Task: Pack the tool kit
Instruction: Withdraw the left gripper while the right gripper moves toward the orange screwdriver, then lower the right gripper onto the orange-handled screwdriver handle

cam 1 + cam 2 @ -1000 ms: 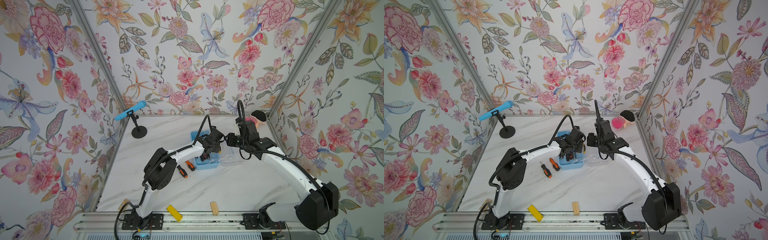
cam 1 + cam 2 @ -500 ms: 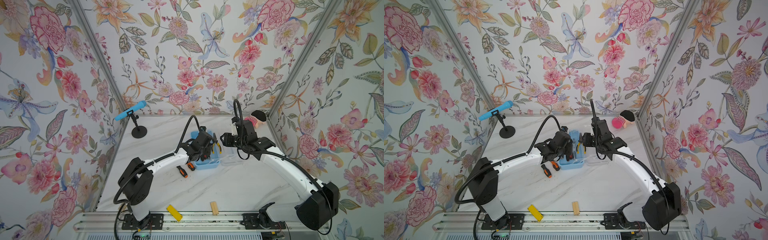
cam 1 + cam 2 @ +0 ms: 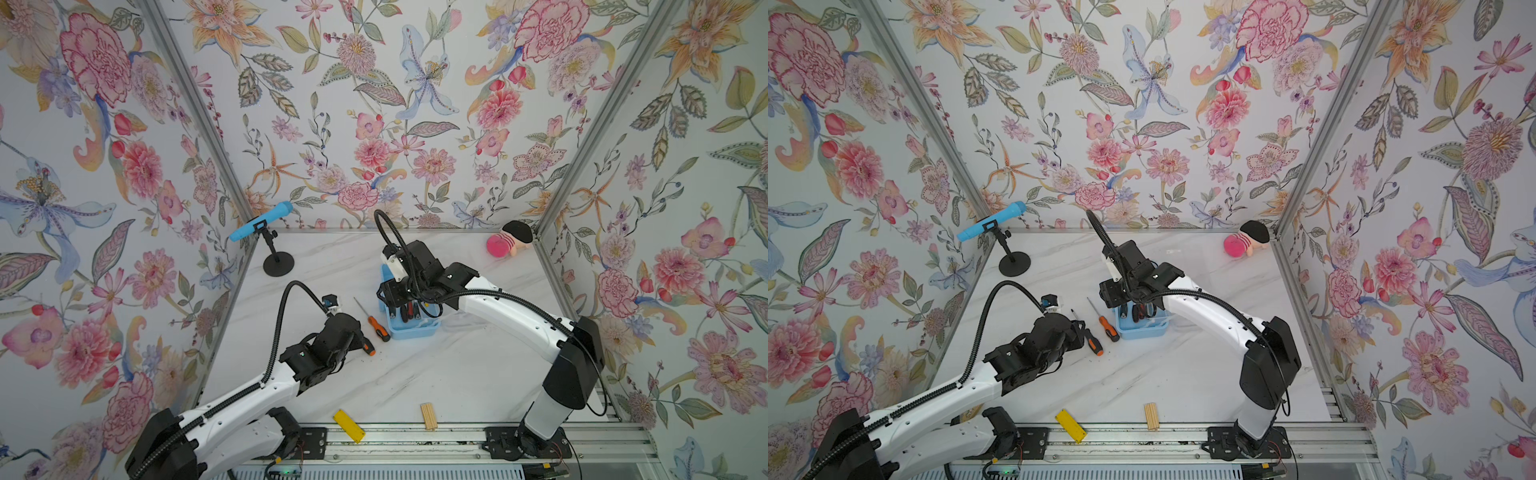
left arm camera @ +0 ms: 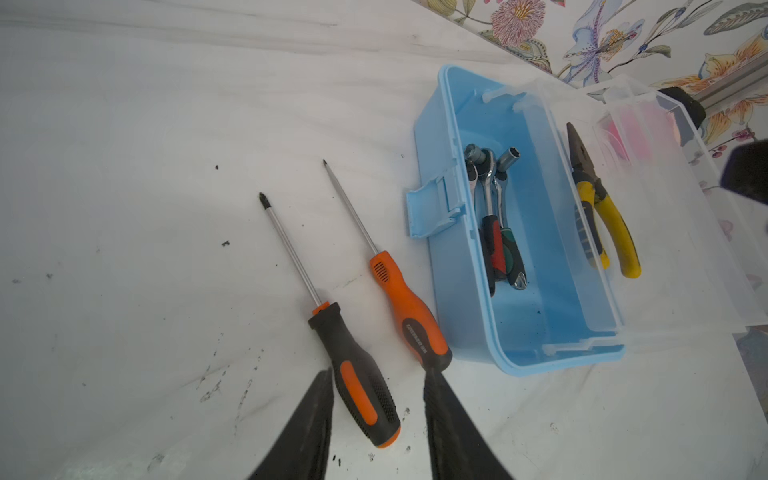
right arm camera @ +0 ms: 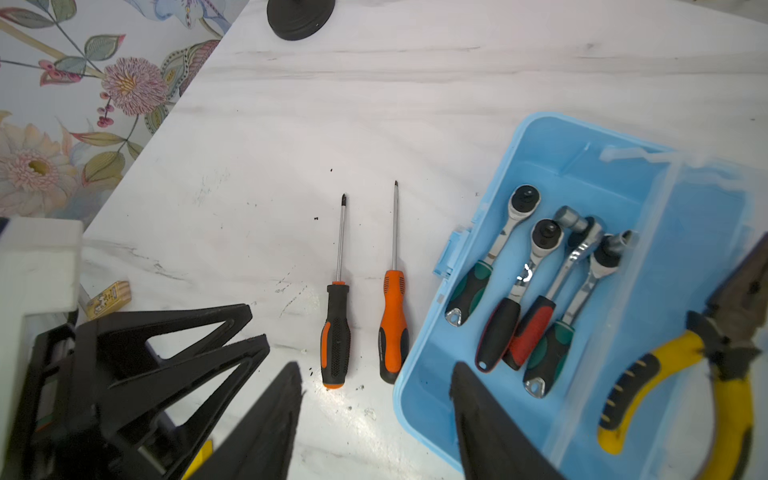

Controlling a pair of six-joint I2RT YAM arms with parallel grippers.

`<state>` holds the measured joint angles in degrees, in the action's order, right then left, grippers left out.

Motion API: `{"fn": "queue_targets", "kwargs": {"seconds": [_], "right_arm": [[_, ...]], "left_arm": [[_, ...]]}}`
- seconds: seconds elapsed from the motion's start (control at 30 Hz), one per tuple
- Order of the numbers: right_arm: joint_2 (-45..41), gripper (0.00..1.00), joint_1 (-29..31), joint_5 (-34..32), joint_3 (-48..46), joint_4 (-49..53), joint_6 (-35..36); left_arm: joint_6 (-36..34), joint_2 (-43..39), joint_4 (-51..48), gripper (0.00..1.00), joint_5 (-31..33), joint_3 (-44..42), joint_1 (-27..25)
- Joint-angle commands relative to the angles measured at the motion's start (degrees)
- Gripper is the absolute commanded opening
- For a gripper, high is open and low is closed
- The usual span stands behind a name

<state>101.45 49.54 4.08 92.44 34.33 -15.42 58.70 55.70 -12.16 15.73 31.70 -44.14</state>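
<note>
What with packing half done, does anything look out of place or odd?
Yes: the yellow-handled pliers lie in the open clear lid, not in the blue box with the ratchets; closing would likely tip them. Two screwdrivers lie outside on the table.

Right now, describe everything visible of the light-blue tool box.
The light-blue tool box is rectangular, plastic-looking, standing flat on the white marble table, open. Its clear lid is swung fully back; a blue latch sticks out from one long wall. Four ratchets lie inside; yellow-handled pliers seem to rest in the lid. The open right gripper hovers above one end, not visibly touching.
</note>
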Motion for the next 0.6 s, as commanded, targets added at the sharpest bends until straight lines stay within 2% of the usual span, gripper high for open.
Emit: {"fn": "queue_targets", "kwargs": {"seconds": [0.0, 0.2, 0.3, 0.4, 0.57], "right_arm": [[4.28, 0.56, 1.72, -0.62, 4.49, 5.6, 3.64], [13.2, 0.46, 3.34, -3.01, 11.95, 9.9, 4.69], [16.93, 0.46, 3.94, -3.99, 14.63, 11.34, 5.13], [20.49, 0.51, 4.15, -5.04, 17.68, 13.78, 5.65], [25.51, 0.49, 4.6, -7.01, 20.76, 15.93, 6.45]], "left_arm": [[4.18, -3.3, 2.62, 0.4, 1.97, -3.07, 0.43], [6.24, -6.13, 5.82, 0.39, 1.15, -7.63, 0.55], [6.73, -6.92, 6.69, 0.39, 0.89, -8.9, 0.57], [7.13, -7.27, 8.13, 0.39, 0.37, -10.15, 0.7], [7.07, -6.95, 9.95, 0.39, -0.27, -11.0, 0.8]]}}
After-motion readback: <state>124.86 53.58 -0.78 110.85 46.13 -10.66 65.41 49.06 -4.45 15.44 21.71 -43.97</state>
